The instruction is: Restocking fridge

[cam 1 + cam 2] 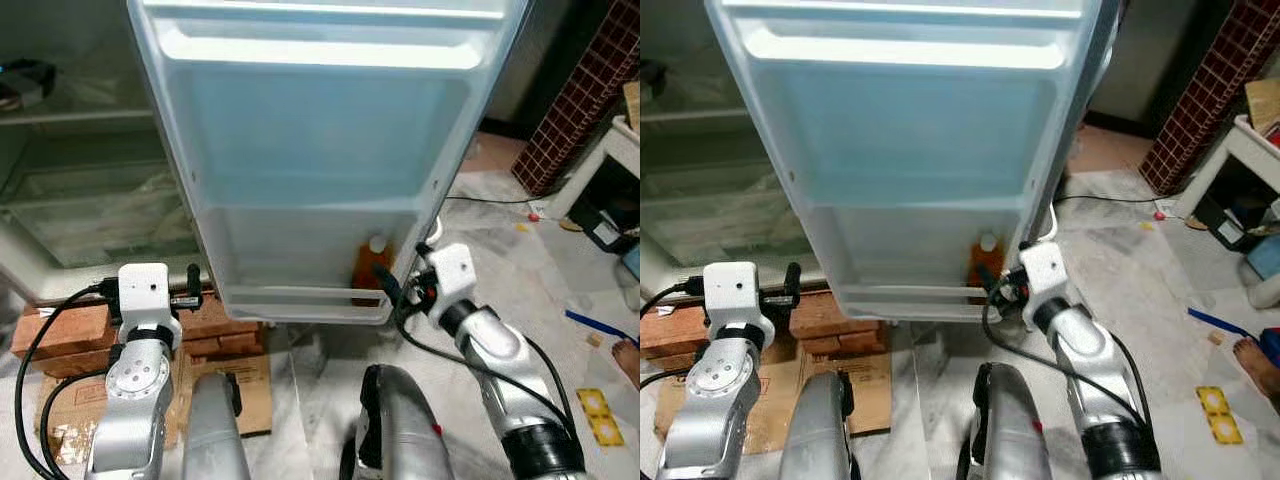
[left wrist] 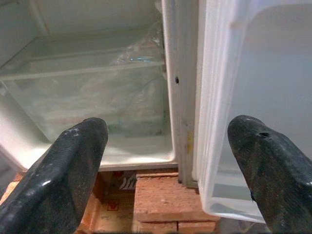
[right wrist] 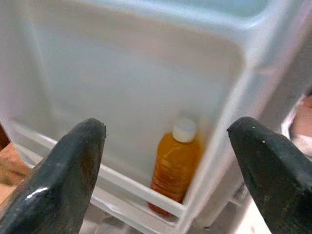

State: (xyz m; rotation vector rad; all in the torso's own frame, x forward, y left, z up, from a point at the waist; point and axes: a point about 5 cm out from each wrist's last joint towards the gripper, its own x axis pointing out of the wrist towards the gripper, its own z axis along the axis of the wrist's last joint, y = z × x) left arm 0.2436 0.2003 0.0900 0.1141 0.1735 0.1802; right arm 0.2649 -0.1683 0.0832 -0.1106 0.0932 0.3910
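The main risk, as I judge it, is the right gripper (image 1: 392, 291) clipping the rail of the fridge door (image 1: 320, 150) or nudging the orange bottle (image 3: 175, 168) as it moves, since it sits close to the shelf's right corner. A bump could tip the bottle against the rail or swing the door.

The bottle stands upright in the bottom door shelf, lower centre of the left eye view, at the shelf's right end behind the rail. The right gripper is just beside it, slightly right, its 2 fingers spread wide and empty. The left gripper (image 1: 192, 290), lower left, is also wide open and empty, facing the fridge interior (image 2: 87, 97) above the bricks (image 2: 165, 197).
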